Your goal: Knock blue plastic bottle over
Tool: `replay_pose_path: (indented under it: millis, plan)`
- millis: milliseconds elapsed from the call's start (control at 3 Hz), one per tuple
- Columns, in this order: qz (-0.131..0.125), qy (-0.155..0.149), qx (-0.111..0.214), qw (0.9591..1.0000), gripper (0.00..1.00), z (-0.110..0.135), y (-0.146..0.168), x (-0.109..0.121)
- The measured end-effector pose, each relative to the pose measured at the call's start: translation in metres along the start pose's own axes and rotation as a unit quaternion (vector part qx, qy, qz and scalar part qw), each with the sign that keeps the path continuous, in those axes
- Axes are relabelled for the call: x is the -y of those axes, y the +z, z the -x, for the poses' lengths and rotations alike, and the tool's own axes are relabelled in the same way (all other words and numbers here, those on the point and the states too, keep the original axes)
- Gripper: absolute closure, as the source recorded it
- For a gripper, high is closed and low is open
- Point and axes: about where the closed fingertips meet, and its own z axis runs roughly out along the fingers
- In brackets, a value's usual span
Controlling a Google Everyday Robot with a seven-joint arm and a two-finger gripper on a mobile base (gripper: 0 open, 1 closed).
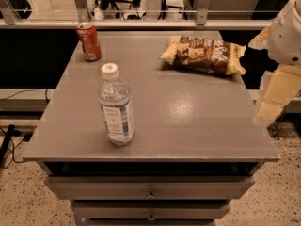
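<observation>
At right edge of desk [197, 126], claw [272, 95] hangs, wide open; blue plastic bottle [115, 108] upright front-left, well apart, probably awaiting sideways push.

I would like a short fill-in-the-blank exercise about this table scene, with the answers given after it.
1. The blue plastic bottle stands ____ on the table.
2. The soda can is at the table's far ____ corner.
3. The tool hovers beyond the table's ____ edge, away from the bottle.
Missing words: upright; left; right.
</observation>
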Motion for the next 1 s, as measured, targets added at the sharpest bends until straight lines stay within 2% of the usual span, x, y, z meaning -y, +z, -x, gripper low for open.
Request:
replay_pose_path:
  millis: [667, 1000]
  plan:
    - [0.000, -0.004, 0.008, 1.0000, 0.00, 0.001, 0.000, 0.002]
    - [0.036, 0.005, 0.049, 0.9981, 0.00, 0.012, 0.027, -0.006]
